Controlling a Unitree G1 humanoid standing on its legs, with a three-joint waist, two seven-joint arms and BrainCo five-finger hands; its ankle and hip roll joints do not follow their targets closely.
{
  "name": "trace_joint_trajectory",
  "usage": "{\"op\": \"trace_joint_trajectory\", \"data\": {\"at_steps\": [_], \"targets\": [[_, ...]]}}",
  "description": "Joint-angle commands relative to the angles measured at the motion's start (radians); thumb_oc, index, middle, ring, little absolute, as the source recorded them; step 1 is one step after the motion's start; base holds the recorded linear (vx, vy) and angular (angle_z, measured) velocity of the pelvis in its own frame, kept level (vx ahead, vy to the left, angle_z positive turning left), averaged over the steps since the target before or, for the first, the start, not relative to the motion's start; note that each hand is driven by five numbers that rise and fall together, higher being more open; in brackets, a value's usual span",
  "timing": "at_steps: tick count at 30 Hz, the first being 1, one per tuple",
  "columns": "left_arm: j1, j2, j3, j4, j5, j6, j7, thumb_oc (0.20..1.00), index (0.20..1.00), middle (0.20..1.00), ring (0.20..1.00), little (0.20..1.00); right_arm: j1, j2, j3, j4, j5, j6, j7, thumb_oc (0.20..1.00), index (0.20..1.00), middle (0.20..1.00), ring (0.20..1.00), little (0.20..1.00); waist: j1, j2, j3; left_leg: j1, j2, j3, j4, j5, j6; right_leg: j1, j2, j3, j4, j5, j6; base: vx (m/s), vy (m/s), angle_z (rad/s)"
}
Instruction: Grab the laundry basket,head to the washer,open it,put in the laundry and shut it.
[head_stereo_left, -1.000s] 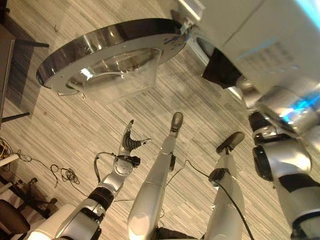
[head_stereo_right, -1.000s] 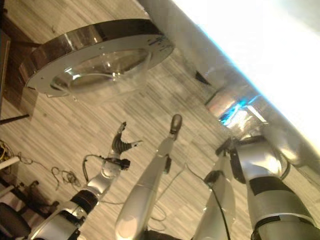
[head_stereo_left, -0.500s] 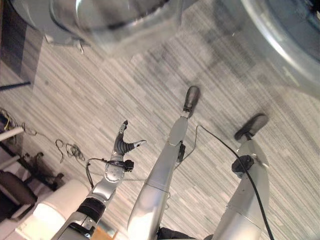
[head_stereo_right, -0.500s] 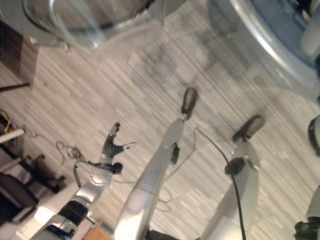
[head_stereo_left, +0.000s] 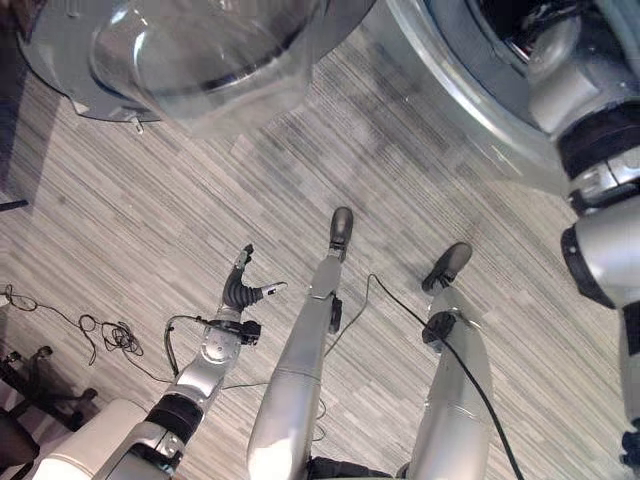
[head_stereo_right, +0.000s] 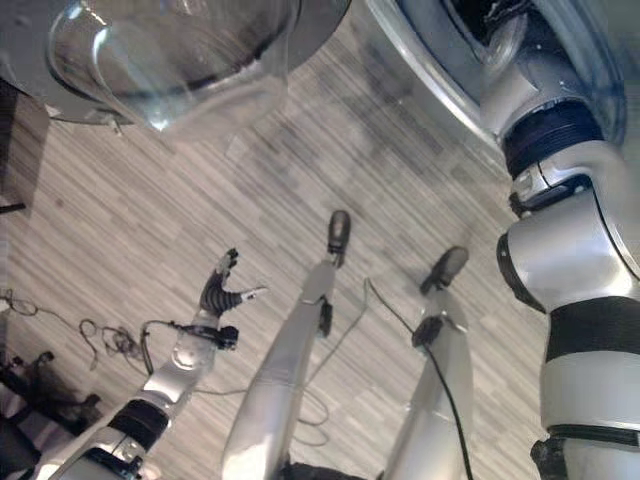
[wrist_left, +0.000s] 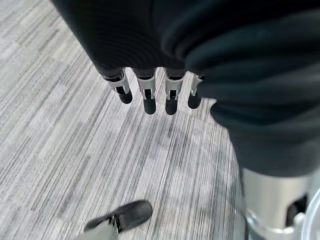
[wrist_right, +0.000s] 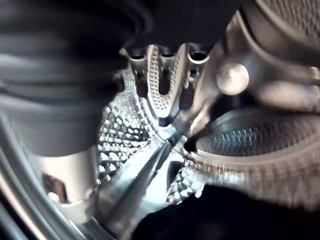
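Grey striped plank floor (head_stereo_left: 150, 210) spans the head views. The washer (head_stereo_left: 470, 130) stands at the upper right, its broad grey round rim framing a dark opening. The washer door (head_stereo_left: 200, 50) is swung fully open at the upper left: a round door with a dark outer ring, a pale inner frame and a bulging clear glass bowl, well apart from the rim. The right arm (head_stereo_right: 560, 250) rises along the right side, bends, and its forearm passes through the rim into the opening, so the wrist and everything beyond it are inside the machine. From the right wrist camera, the right hand (wrist_right: 75, 45) sits within the steel drum (wrist_right: 125, 135), whose wall is embossed with small bright bumps; a smooth raised paddle (wrist_right: 150, 160) runs across the drum wall just beyond the hand. A dark mass (wrist_right: 225, 215) lies low in the drum; whether it is laundry cannot be told. Whether the right hand is grasping anything cannot be told. The left arm hangs low at the robot's left side, with the left hand (head_stereo_left: 243, 290) above bare floor, touching nothing. Its fingers (wrist_left: 145, 95) hang straight and relaxed in a row, the thumb spread to the side, holding nothing.
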Motion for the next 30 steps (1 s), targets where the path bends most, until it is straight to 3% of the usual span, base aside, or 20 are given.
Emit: {"op": "trace_joint_trajectory", "data": {"at_steps": [1,4,6,8,9,12,16,20,25,26,27,29,30], "targets": [[0.005,-0.023,-0.021,0.072,-0.002,0.017,0.037,1.000,1.000,1.000,1.000,1.000,0.026,-0.049,0.036,-0.222,0.108,-0.107,-0.077,1.000,1.000,1.000,1.000,1.000,0.030,-0.009,-0.050,0.025,0.015,0.009,0.018,-0.145,-0.046,0.055,0.001,0.019,-0.051,-0.051,0.034,-0.01,0.022,-0.04],[-0.007,-0.037,-0.002,0.094,0.016,0.028,0.052,1.000,1.000,1.000,1.000,1.000,0.175,0.000,-0.063,-0.493,0.054,-0.108,-0.099,1.000,1.000,1.000,1.000,1.000,0.003,-0.035,-0.037,0.068,0.021,0.009,0.015,-0.152,-0.045,0.109,0.018,0.020,-0.082,-0.043,0.031,-0.02,-0.005,-0.07],[-0.020,-0.054,0.001,0.115,0.031,0.042,0.064,1.000,1.000,1.000,1.000,1.000,0.318,0.114,-0.165,-0.636,0.032,-0.127,-0.107,1.000,1.000,1.000,1.000,1.000,-0.019,-0.058,-0.026,0.108,0.028,0.013,0.014,-0.160,-0.046,0.160,0.030,0.016,-0.115,-0.028,0.029,-0.03,-0.012,-0.02],[-0.016,-0.055,0.007,0.117,0.040,0.043,0.069,1.000,1.000,1.000,1.000,1.000,0.389,0.155,-0.185,-0.684,-0.003,-0.125,-0.094,1.000,1.000,1.000,1.000,1.000,-0.026,-0.069,-0.026,0.132,0.029,0.016,0.007,-0.161,-0.046,0.188,0.036,0.013,-0.133,-0.020,0.031,-0.03,0.007,-0.17],[-0.022,-0.059,0.013,0.119,0.049,0.048,0.076,1.000,1.000,1.000,1.000,1.000,0.504,0.235,-0.194,-0.733,-0.024,-0.143,-0.064,1.000,1.000,1.000,1.000,1.000,-0.037,-0.083,-0.024,0.161,0.034,0.021,0.006,-0.165,-0.046,0.227,0.043,0.012,-0.160,-0.006,0.032,-0.05,0.020,-0.25],[-0.013,-0.060,0.012,0.131,0.076,0.057,0.078,1.000,1.000,1.000,1.000,1.000,0.677,0.333,-0.141,-0.734,-0.024,-0.166,0.026,1.000,1.000,1.000,1.000,1.000,-0.047,-0.106,-0.028,0.225,0.041,0.032,0.004,-0.176,-0.043,0.308,0.052,0.003,-0.213,0.018,0.038,-0.04,0.043,-0.14],[0.006,-0.069,0.012,0.193,0.127,0.079,0.063,1.000,1.000,1.000,1.000,1.000,0.933,0.443,-0.053,-0.632,0.109,-0.202,0.185,1.000,1.000,1.000,1.000,1.000,-0.055,-0.143,-0.048,0.347,0.054,0.060,0.027,-0.220,-0.029,0.452,0.054,0.004,-0.278,0.055,0.053,-0.01,0.117,-0.20],[0.054,-0.072,0.027,0.237,0.164,0.094,0.049,1.000,1.000,1.000,1.000,1.000,1.151,0.435,-0.027,-0.658,0.138,-0.217,0.281,1.000,1.000,1.000,1.000,1.000,-0.074,-0.169,-0.088,0.469,0.060,0.077,0.058,-0.272,-0.018,0.582,0.046,0.013,-0.298,0.060,0.064,0.05,0.105,-0.20],[0.115,-0.069,0.063,0.269,0.168,0.104,0.025,1.000,1.000,1.000,1.000,1.000,1.309,0.377,-0.087,-0.686,0.160,-0.217,0.329,1.000,1.000,1.000,1.000,1.000,-0.111,-0.182,-0.127,0.565,0.041,0.082,0.067,-0.290,0.019,0.622,0.019,0.050,-0.227,0.096,0.070,0.06,0.130,-0.07],[0.174,-0.049,0.103,0.307,0.184,0.111,0.006,1.000,1.000,1.000,1.000,1.000,1.450,0.299,-0.186,-0.723,0.168,-0.218,0.356,1.000,1.000,1.000,1.000,1.000,-0.163,-0.188,-0.156,0.662,0.038,0.086,0.052,-0.305,0.057,0.614,0.030,0.144,-0.069,0.150,0.077,0.13,0.186,0.02],[0.190,-0.047,0.116,0.322,0.193,0.113,-0.002,1.000,1.000,1.000,1.000,1.000,1.488,0.281,-0.224,-0.730,0.168,-0.220,0.361,1.000,1.000,1.000,1.000,1.000,-0.177,-0.190,-0.170,0.693,0.039,0.087,0.043,-0.308,0.062,0.612,0.044,0.167,-0.042,0.157,0.080,0.17,0.203,0.00],[0.205,-0.045,0.128,0.331,0.196,0.113,-0.007,1.000,1.000,1.000,1.000,1.000,1.525,0.266,-0.262,-0.735,0.171,-0.219,0.362,1.000,1.000,1.000,1.000,1.000,-0.184,-0.191,-0.187,0.718,0.040,0.091,0.031,-0.307,0.063,0.615,0.051,0.178,-0.045,0.158,0.081,0.13,0.016,-0.22],[0.236,-0.039,0.153,0.339,0.207,0.116,-0.018,1.000,1.000,1.000,1.000,1.000,1.603,0.243,-0.362,-0.740,0.202,-0.216,0.362,1.000,1.000,1.000,1.000,1.000,-0.201,-0.190,-0.222,0.774,0.045,0.092,0.005,-0.313,0.057,0.646,0.064,0.186,-0.106,0.139,0.085,0.20,-0.067,-0.41]]}}
